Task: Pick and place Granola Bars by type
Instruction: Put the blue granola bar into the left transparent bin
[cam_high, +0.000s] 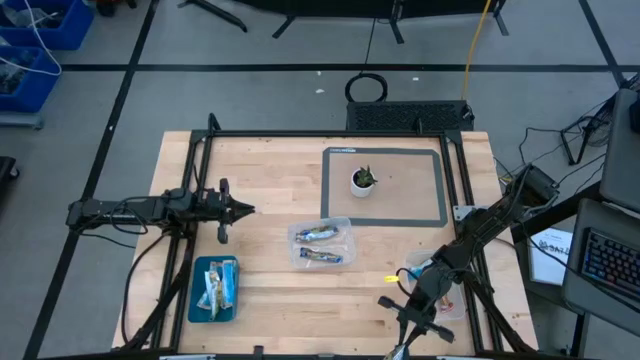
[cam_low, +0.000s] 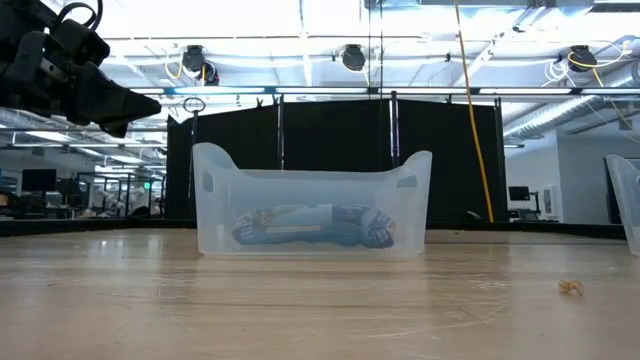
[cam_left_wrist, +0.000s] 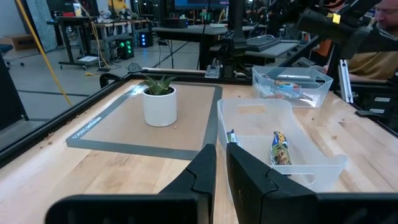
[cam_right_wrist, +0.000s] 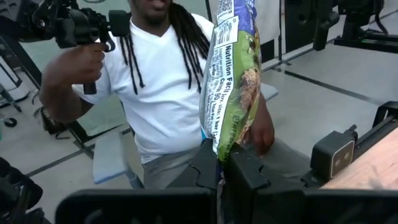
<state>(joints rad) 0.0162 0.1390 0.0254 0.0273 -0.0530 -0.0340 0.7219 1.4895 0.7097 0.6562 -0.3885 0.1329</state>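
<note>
Foil-wrapped and green-patterned, a granola bar (cam_right_wrist: 229, 81) is pinched upright in the right end effector (cam_right_wrist: 221, 163), lifted off the counter's (cam_high: 270, 190) near right corner for sorting; the left end effector (cam_left_wrist: 221, 163), slightly open and empty, is parked above open wood left of the middle tub (cam_high: 322, 243).

Landmark: the clear centre tub (cam_high: 322, 243) sits mid-counter (cam_high: 270, 170).
Left of tub: open wood up to the blue tray (cam_high: 214, 290).
Behind tub: white plant pot (cam_high: 362, 181) stands on the grey mat (cam_high: 385, 187).
Right of tub: a second tub (cam_high: 440, 288) lies under the right arm.
</note>
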